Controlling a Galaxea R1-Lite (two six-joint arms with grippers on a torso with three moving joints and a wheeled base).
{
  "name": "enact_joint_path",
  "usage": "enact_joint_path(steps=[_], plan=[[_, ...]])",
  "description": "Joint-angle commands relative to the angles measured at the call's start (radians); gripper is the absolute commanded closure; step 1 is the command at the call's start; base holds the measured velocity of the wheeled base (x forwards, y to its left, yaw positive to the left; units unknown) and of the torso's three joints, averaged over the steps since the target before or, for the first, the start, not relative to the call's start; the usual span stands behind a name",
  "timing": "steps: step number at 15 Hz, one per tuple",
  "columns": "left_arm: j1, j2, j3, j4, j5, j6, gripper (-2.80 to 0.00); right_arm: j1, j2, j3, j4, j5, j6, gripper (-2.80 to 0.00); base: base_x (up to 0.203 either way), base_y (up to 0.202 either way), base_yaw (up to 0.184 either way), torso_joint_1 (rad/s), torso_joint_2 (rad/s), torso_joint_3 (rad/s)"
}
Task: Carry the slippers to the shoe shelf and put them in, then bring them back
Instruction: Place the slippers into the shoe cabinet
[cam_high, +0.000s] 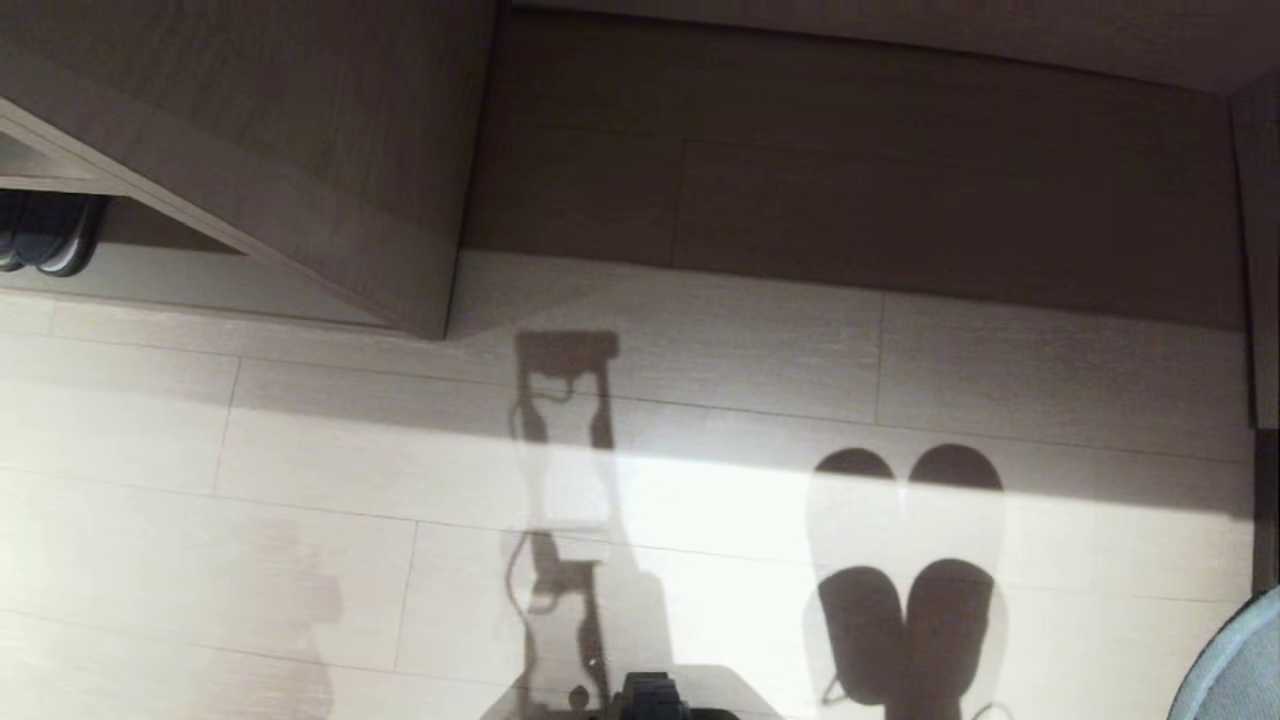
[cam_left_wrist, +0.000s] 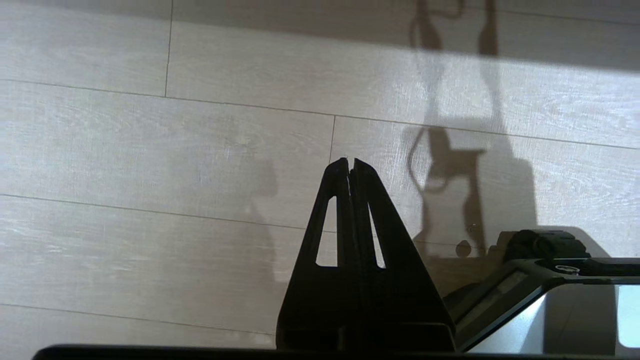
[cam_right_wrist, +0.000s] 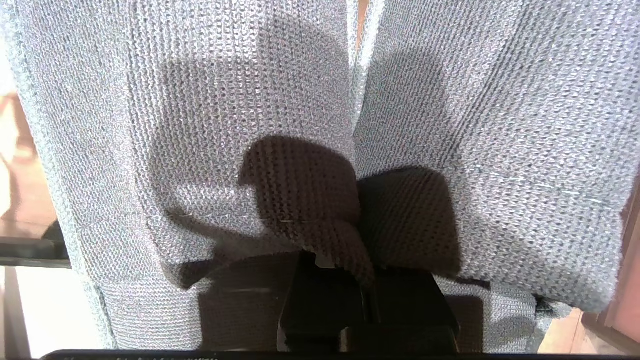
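The slippers (cam_right_wrist: 250, 100) fill the right wrist view: two wide grey-blue knitted straps side by side, with dark shadows on them. My right gripper (cam_right_wrist: 361, 272) is shut on the straps where they meet, and its fingertips are hidden behind them. In the head view only a grey-blue edge of the slippers (cam_high: 1240, 665) shows at the bottom right, and their shadow lies on the floor. The shoe shelf (cam_high: 170, 275) opens at the far left under a beige wood-grain panel. My left gripper (cam_left_wrist: 351, 163) is shut and empty above the floor.
A second dark pair of slippers (cam_high: 45, 235) stands inside the shelf opening at the far left. A slanted cabinet panel (cam_high: 330, 170) separates it from a darker recess (cam_high: 850, 150). Pale plank floor (cam_high: 300, 480) lies in front. My base (cam_high: 650, 700) shows at the bottom edge.
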Motion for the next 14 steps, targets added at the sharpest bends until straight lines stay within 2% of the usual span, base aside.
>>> enact_joint_path(steps=[1,14], plan=[[0.0,0.001,0.002,-0.002,0.001,0.0,0.0,0.0,0.001,0.0,0.0,0.0,-0.001,0.0,0.0,0.0,0.0,0.0,0.0,0.203],[0.0,0.001,0.002,-0.002,0.001,0.0,0.0,0.0,-0.001,0.0,0.0,0.0,-0.001,0.0,0.0,0.0,0.0,0.002,0.0,0.203]])
